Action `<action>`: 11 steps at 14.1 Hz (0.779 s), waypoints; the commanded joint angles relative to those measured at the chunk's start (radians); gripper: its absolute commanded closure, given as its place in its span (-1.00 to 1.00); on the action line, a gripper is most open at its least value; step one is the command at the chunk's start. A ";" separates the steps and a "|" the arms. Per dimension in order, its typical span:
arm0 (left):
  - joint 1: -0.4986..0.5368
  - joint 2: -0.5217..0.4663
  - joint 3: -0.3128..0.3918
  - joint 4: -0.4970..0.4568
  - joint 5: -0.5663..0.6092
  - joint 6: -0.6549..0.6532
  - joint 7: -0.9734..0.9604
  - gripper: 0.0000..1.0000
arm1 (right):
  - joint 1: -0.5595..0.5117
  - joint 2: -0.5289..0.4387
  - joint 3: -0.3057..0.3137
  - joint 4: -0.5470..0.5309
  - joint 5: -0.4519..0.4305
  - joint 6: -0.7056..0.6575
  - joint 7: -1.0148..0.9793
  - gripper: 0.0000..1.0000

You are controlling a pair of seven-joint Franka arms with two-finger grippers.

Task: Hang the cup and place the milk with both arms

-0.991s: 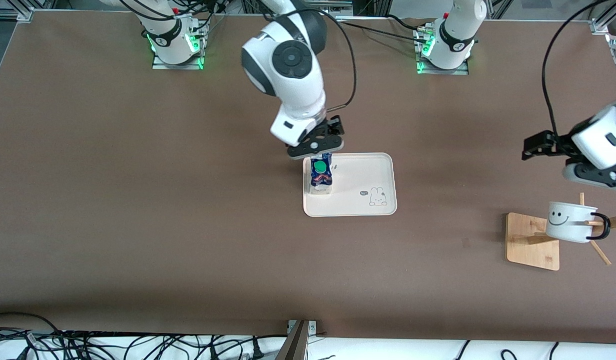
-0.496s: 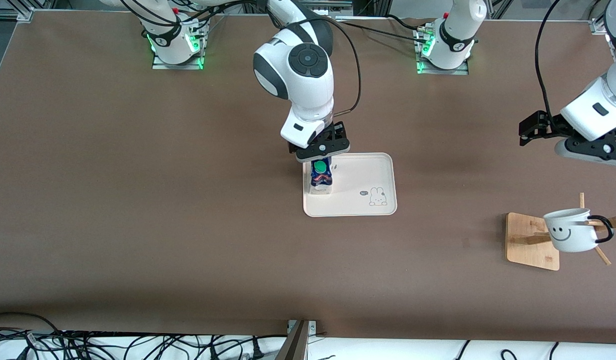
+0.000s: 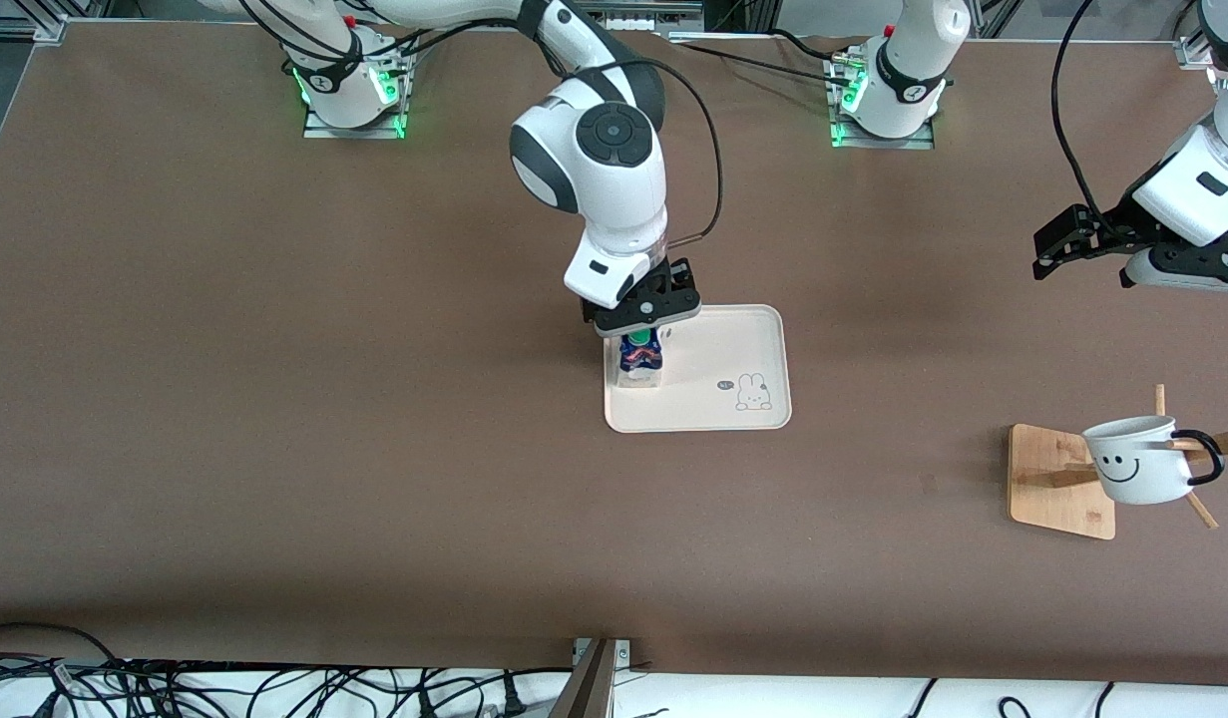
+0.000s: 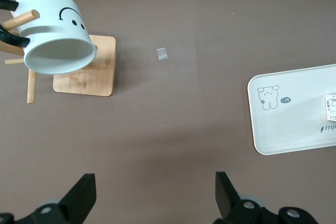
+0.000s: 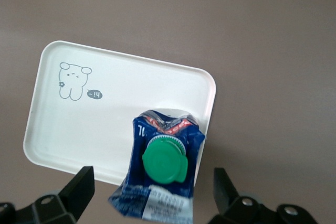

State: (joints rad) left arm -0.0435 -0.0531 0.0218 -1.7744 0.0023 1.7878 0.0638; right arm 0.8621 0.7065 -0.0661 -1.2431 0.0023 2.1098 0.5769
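- While our right arm bends steeply down from its base over the middle of the bench (image 3: pixel 274 399), our right hand (image 3: pixel 641 321) hangs just above the milk (image 3: pixel 640 359), fingers (image 5: pixel 79 187) spread wide to either side of the carton and touching nothing.
- Below that hand the milk stands upright on the white tray (image 3: pixel 733 344), at the tray's edge toward the right arm's end, green cap (image 5: pixel 165 161) up.
- Our left arm is raised at its own end of the bench; the left hand (image 3: pixel 1072 244) is open, empty and in the air.
- Well below and apart from that hand, nearer the front camera, the cup (image 3: pixel 1132 461) hangs by its black handle on a peg of the wooden rack (image 3: pixel 1057 484).
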 commanded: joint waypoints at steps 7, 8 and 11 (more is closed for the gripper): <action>-0.019 0.012 0.007 0.023 -0.010 -0.010 -0.012 -1.00 | 0.003 0.045 -0.006 0.036 -0.047 0.003 0.006 0.01; -0.019 0.012 0.007 0.023 -0.008 -0.010 -0.012 -1.00 | 0.002 0.044 -0.006 0.037 -0.045 -0.002 0.006 0.18; -0.018 0.009 0.003 0.023 -0.008 -0.018 -0.015 -1.00 | 0.000 0.036 -0.011 0.037 -0.041 -0.023 0.003 0.29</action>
State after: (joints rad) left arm -0.0546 -0.0513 0.0218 -1.7736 0.0022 1.7876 0.0600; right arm 0.8627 0.7431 -0.0741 -1.2270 -0.0264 2.1192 0.5770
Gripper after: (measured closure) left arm 0.000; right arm 0.590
